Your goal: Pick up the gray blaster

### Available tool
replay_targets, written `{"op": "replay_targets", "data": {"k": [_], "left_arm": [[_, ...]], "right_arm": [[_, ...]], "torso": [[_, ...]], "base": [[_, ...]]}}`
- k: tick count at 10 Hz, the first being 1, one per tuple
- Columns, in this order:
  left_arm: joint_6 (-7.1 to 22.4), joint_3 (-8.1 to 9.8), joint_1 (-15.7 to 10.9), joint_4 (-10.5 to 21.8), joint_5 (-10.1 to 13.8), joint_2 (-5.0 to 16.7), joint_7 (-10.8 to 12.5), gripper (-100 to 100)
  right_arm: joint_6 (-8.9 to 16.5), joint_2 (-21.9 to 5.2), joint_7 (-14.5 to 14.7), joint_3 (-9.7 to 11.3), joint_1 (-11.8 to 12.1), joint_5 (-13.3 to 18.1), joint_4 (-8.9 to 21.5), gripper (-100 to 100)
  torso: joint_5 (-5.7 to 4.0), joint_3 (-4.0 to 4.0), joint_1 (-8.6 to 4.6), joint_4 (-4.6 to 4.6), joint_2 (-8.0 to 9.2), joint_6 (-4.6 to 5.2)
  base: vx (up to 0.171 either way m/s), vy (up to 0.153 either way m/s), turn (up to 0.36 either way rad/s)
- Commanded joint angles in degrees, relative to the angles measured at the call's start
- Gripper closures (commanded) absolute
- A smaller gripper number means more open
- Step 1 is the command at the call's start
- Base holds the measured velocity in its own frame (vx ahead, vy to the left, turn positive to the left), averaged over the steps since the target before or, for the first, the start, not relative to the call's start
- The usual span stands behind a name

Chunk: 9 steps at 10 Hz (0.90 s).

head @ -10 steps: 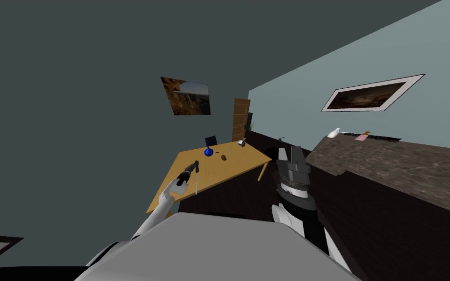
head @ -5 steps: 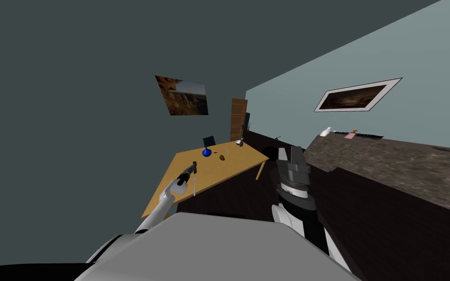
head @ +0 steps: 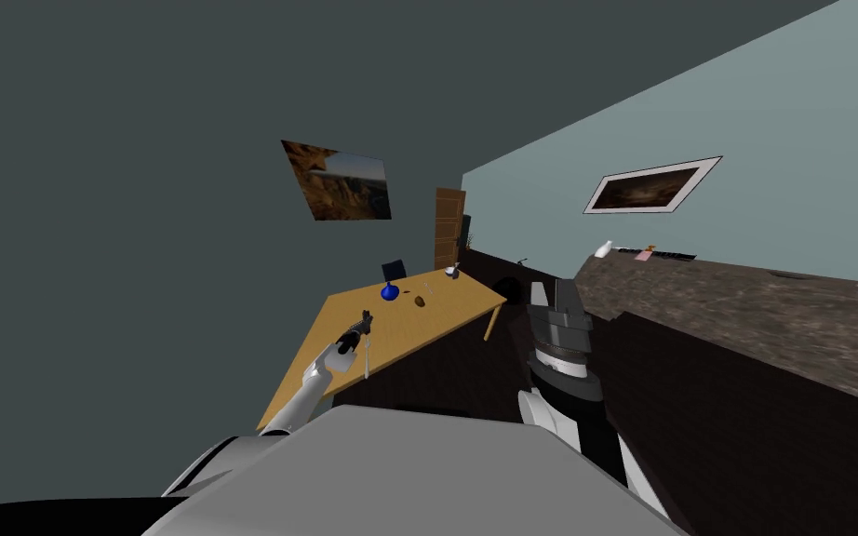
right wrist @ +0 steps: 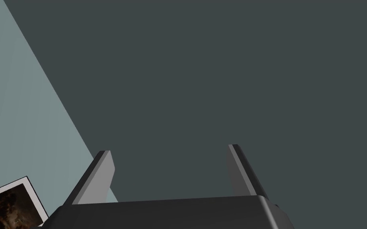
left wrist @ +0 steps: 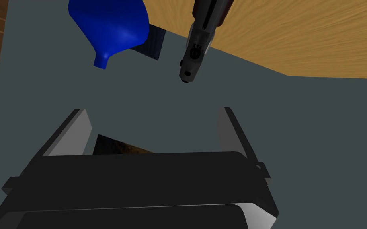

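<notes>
A dark grey blaster (left wrist: 201, 35) lies on a wooden table (head: 436, 312); its muzzle end points back toward my left gripper (left wrist: 153, 110). That gripper is open with nothing between its fingers, and the blaster sits a short way beyond the fingertips, nearer one finger (left wrist: 229, 127). In the head view the left gripper (head: 358, 337) hovers over the near part of the table. My right gripper (right wrist: 169, 149) is open and empty, held up in front of my chest (head: 553, 296).
A blue vase (head: 389, 292) (left wrist: 111, 28) stands past the blaster, with a small brown object (head: 421, 301) beside it. A dark chair (head: 393, 270) and a wooden door (head: 449, 228) lie behind the table. A long stone-topped counter (head: 744, 307) runs along the right.
My head view has swung, so the whole scene has slid left and more of the counter shows. The left gripper holds about the same place over the table.
</notes>
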Motion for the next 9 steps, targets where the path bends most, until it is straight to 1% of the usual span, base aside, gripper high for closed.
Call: {"op": "replay_targets", "data": {"k": [1, 2, 3, 5, 7, 8, 9], "left_arm": [[-0.04, 0.05, -0.81, 2.32, -0.51, 0.17, -0.42, -100], [0.34, -0.23, -1.52, 3.85, -1.21, 0.69, -0.92, -100], [0.34, -0.23, -1.52, 4.6, -1.21, 0.69, -0.92, -100], [0.96, -0.81, -2.74, 8.68, -2.45, 1.7, -1.81, -100], [1.39, -1.36, -3.67, 11.82, -3.43, 2.65, -2.53, -100], [1.39, -1.36, -3.67, 11.99, -3.43, 2.65, -2.53, -100], [1.55, -1.6, -4.02, 13.32, -3.82, 3.07, -2.82, -100]], "right_arm": [[0.0, 0.0, 0.0, 0.0, 0.0, 0.0, 0.0, 0], [0.0, 0.0, 0.0, 0.0, 0.0, 0.0, 0.0, 0], [0.0, 0.0, 0.0, 0.0, 0.0, 0.0, 0.0, 0], [0.0, 0.0, 0.0, 0.0, 0.0, 0.0, 0.0, 0], [0.0, 0.0, 0.0, 0.0, 0.01, 0.0, 0.0, 0], [0.0, 0.0, 0.0, 0.0, 0.01, 0.0, 0.0, 0], [0.0, 0.0, 0.0, 0.0, 0.01, 0.0, 0.0, 0]], "torso": [[0.0, 0.0, 0.0, 0.0, 0.0, 0.0], [0.0, 0.0, 0.0, 0.0, 0.01, -0.03], [0.0, 0.0, 0.01, 0.0, 0.0, -0.01], [0.0, -0.02, 0.02, -0.01, -0.03, -0.01], [0.01, -0.04, 0.06, -0.02, -0.08, -0.02], [0.02, -0.05, 0.08, -0.02, -0.09, -0.01], [0.01, -0.04, 0.05, -0.02, -0.07, -0.04]], "base": [[0.009, 0.009, -0.049], [0.011, 0.008, -0.088], [0.012, 0.011, -0.043], [0.023, 0.013, -0.105], [0.033, 0.028, -0.112], [0.024, 0.021, -0.034], [0.024, 0.015, -0.038]]}}
